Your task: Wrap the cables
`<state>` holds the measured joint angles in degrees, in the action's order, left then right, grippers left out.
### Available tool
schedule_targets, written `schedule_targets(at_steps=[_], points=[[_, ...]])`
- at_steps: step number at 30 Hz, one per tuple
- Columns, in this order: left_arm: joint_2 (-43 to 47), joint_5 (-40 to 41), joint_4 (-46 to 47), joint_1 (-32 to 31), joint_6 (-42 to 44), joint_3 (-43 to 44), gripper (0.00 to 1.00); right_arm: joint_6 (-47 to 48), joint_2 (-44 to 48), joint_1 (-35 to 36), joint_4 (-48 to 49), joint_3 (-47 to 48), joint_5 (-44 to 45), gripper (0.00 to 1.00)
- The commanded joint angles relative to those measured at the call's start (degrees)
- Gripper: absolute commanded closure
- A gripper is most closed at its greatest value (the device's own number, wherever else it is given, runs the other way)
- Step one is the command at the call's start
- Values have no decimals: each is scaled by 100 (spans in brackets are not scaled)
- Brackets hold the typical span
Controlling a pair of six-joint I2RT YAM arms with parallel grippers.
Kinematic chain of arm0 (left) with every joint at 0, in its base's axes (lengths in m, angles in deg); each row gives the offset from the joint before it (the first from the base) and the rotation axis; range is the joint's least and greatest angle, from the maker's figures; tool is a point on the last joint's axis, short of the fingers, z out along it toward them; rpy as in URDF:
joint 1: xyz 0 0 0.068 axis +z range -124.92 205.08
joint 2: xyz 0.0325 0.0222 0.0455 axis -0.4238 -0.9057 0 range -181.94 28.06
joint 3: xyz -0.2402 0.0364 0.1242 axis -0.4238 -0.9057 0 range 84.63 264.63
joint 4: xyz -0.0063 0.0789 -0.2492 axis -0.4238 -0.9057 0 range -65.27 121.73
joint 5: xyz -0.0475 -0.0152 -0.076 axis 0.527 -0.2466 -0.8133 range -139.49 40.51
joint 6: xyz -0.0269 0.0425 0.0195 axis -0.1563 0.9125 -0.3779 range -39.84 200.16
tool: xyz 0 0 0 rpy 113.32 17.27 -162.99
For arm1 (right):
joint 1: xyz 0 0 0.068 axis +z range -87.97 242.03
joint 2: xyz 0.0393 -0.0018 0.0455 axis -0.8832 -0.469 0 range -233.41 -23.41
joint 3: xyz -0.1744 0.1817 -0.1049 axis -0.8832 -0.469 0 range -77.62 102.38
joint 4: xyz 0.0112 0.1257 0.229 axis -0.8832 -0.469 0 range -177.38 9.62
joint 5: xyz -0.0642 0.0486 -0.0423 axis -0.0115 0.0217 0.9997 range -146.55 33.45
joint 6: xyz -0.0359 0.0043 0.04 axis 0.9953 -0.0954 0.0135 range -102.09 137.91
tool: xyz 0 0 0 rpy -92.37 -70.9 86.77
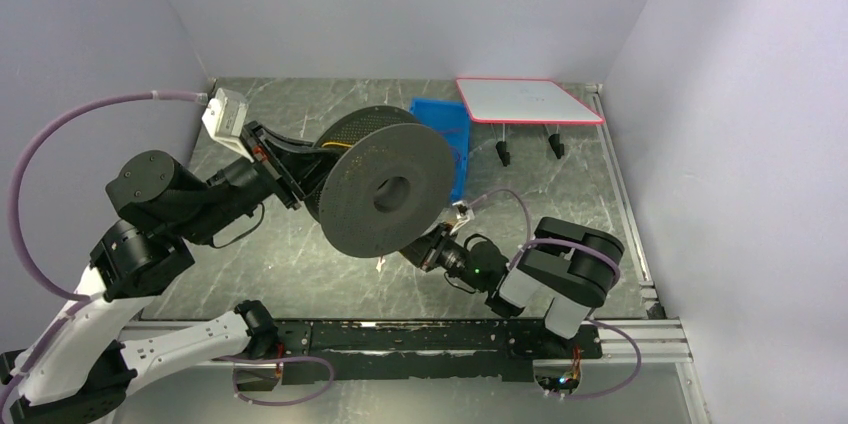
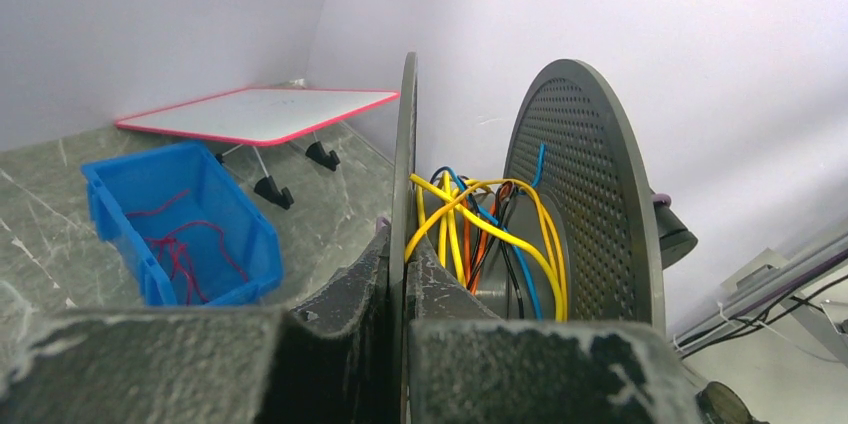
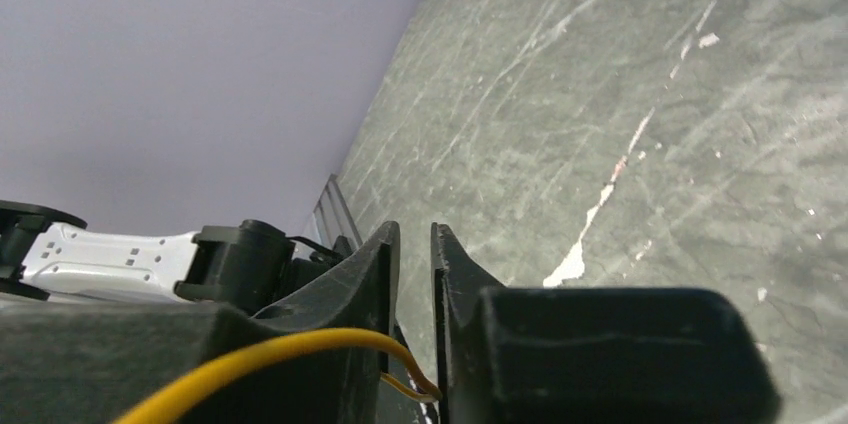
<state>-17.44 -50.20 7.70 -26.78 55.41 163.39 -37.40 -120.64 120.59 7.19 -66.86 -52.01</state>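
Observation:
My left gripper [image 1: 298, 180] is shut on the rim of one flange of the dark grey spool [image 1: 385, 194] and holds it up on edge over the table. In the left wrist view the jaws [image 2: 405, 244] clamp that flange [image 2: 405, 134]. Yellow, orange, blue and black cables [image 2: 480, 229] lie loosely wound between the two flanges. My right gripper [image 1: 432, 247] sits low under the spool's near edge, partly hidden by it. In the right wrist view its fingers [image 3: 415, 234] are almost together, with a yellow cable [image 3: 290, 349] pinched between them near their base.
A blue bin [image 1: 448, 134] behind the spool holds thin red cables [image 2: 180, 249]. A white board with a red edge [image 1: 528, 101] stands on black feet at the back right. Grey walls close in the left, back and right sides.

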Motion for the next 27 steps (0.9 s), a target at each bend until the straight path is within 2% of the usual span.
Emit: schedule_targets(at_steps=[1,4,10,15,20,23,27], points=[[66,298,709,-26,-103,-17,93,-143,-88,56,1437,-171,166,83],[1,721,569,-26,-53,-27,93,-172,-17,88,1435,-299,180,100],[-213,1912,330,-31,-48,-84,93,-74,361,253,906,-572,216,100],[-398,3163,96,-27,-176,-131,93,210,929,717,119,-831,506,100],[-595,3882,75,-19,-153,-333,93,430,1809,1204,-1230,-1005,903,100],[-793,4073,63,18,-119,-408,93,548,2534,1470,-2471,-884,1151,100],[-1090,3837,73,394,-188,-508,93,804,3404,1897,-4147,-578,1524,100]])
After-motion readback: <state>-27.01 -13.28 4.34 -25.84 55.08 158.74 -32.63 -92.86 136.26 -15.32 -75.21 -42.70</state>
